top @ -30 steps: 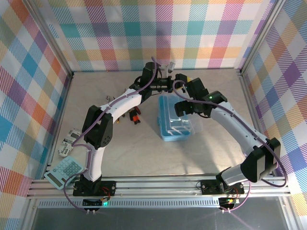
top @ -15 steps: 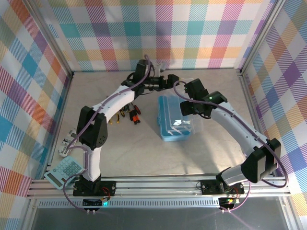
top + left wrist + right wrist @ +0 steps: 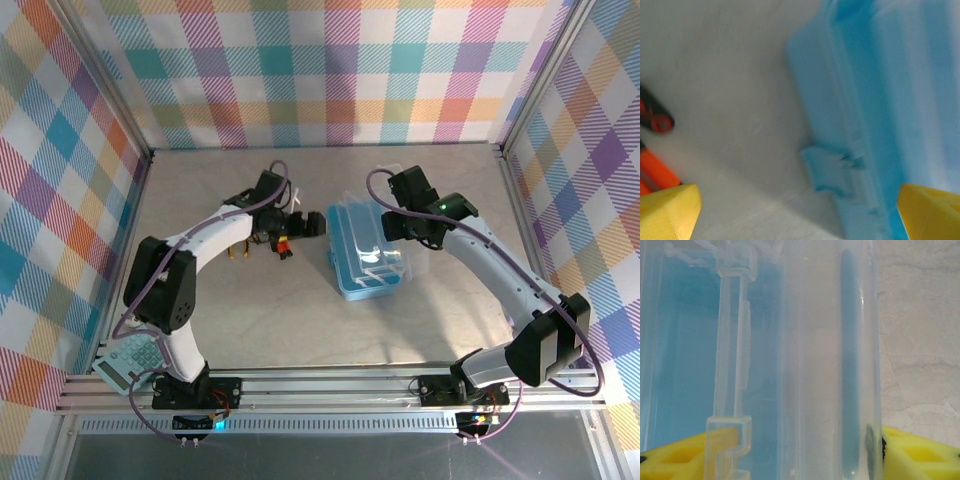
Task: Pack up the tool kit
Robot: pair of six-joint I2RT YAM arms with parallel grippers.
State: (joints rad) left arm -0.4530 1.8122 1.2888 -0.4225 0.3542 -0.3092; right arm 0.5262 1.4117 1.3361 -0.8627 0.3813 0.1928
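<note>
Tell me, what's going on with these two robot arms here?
A packing job is under way. The right end effector is clamped on the clear lid of the light-blue case. The left end effector hangs open beside that case, near the loose screwdrivers on the table; it holds nothing.

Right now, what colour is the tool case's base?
Small rectangular plastic case: light blue, best in top external.

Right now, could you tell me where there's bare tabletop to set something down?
The widest bare stretch lies between the blue case and the front rail. The far-left corner by the back wall is free too. It is crowded between the case and the loose tools, where the left fingers sit.
</note>
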